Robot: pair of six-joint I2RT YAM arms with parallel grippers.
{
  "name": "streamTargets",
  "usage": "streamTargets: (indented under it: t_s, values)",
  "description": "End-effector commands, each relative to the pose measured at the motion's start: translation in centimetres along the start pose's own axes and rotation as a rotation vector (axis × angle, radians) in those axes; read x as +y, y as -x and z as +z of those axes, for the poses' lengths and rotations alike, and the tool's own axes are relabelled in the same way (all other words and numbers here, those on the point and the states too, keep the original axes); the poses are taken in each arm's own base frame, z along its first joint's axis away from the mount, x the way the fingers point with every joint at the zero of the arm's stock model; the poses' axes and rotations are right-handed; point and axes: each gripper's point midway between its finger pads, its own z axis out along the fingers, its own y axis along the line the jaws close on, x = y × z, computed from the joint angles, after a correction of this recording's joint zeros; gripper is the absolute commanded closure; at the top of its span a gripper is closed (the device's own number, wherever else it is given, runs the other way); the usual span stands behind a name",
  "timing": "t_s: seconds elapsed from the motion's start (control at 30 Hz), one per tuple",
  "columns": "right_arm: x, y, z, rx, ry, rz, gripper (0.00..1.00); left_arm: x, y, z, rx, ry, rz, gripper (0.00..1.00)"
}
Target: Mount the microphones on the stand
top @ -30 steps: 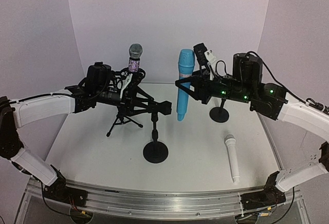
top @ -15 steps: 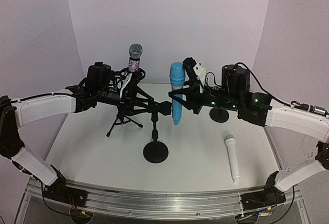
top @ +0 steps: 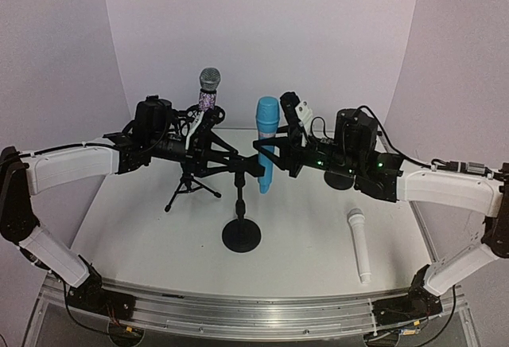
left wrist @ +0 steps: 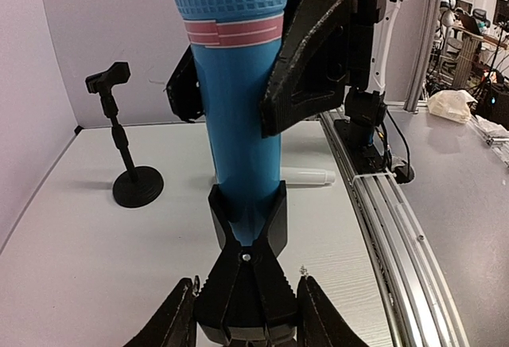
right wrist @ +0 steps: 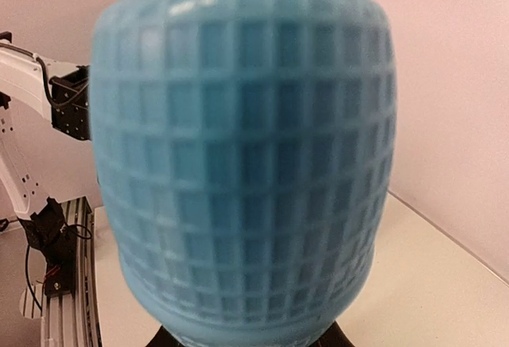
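White table (top: 143, 228), pale backdrop (top: 262, 21). Purple mic (top: 209, 84) looks mounted, upper centre. Blue mic (top: 267, 116), clamped by right gripper (left wrist: 238, 84), is at the mouth of the clip (left wrist: 248, 220), which left gripper (left wrist: 246, 315) pinches. White mic (top: 359, 245) lies lower right, not yet mounted.

The light blue microphone (left wrist: 242, 140) has a pink band (left wrist: 231, 33).

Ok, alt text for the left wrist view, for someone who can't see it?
An upright blue mic fills the centre, its lower end at the mouth of the black clip that the left gripper holds, with the right gripper clamped around it higher up. Behind, an empty stand and a white mic on the table.
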Motion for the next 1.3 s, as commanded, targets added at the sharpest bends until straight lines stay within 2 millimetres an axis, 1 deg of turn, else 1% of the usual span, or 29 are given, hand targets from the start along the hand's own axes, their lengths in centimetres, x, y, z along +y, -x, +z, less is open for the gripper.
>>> streamTargets:
  t_s: [0.0,0.13,0.23,0.33,0.5,0.83,1.0,1.2,1.27]
  values:
    - [1.2,2.1,1.3,-0.087,0.078,0.052,1.0,0.1,1.1,0.4,-0.031,-0.015,0.029,1.0]
    - [1.4,2.0,2.1,-0.094,0.102,0.081,1.0,0.0,1.0,0.4,-0.039,-0.013,0.033,1.0]
    - [1.5,1.6,2.6,-0.093,0.115,0.105,1.0,-0.1,0.9,0.3,-0.043,-0.013,0.035,1.0]
    - [1.3,0.6,3.0,-0.095,0.114,0.137,1.0,-0.2,0.8,0.3,-0.047,-0.012,0.033,1.0]
    - [1.2,-0.4,3.1,-0.111,0.106,0.172,1.0,-0.5,0.7,0.2,-0.054,-0.014,0.038,1.0]
    - [2.1,-3.1,3.5,-0.089,0.101,0.203,1.0,-0.6,0.5,0.2,-0.064,-0.013,0.035,1.0]
    - [2.2,-5.0,3.6,-0.055,0.087,0.214,1.0,-0.8,0.4,0.1,-0.066,-0.014,0.04,1.0]
    - [2.3,-6.0,4.0,-0.034,0.085,0.216,1.0,-0.6,0.4,0.2,-0.069,-0.013,0.042,1.0]
    - [2.3,-6.7,4.2,-0.021,0.082,0.219,1.0,-0.7,0.5,0.2,-0.071,-0.014,0.043,1.0]
